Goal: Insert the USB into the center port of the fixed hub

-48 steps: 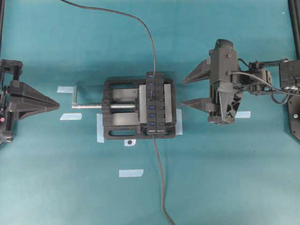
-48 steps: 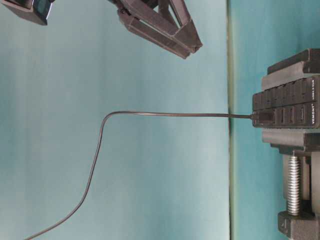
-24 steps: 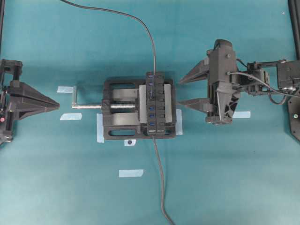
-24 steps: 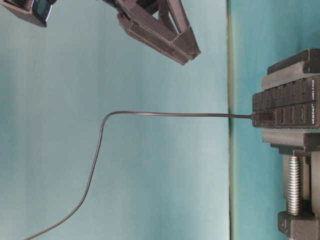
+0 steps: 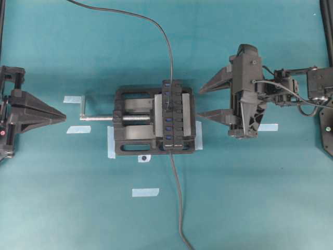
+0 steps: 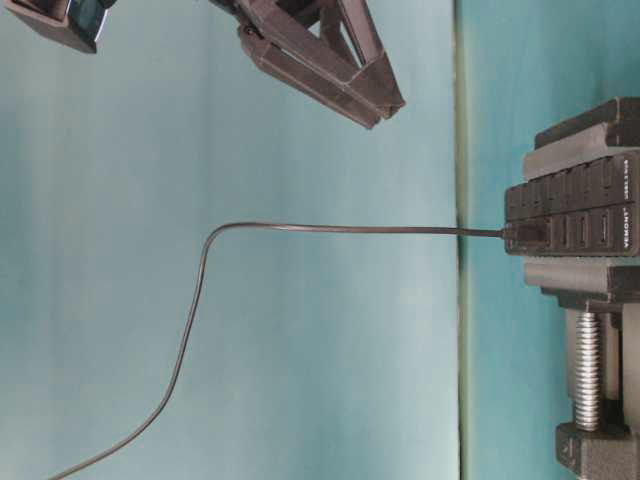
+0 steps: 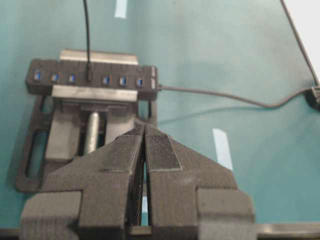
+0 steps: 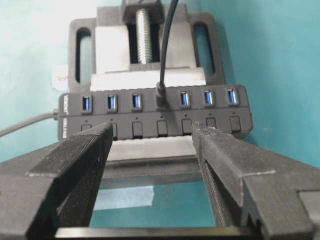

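teal tabletop, vise mid-table clamping the fixed hub. i see the usb seated upright in the center port, cable rising. my right gripper, spread wide and empty, sits right of it, nearer; left gripper clenched on nothing. versus earlier: nearly unchanged.

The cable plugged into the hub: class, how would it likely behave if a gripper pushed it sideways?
Probably floppy: the cable is thin and sags in a loose curve. It looks light, so it should shift easily. Its plug sits in the hub, so that end would likely stay anchored.
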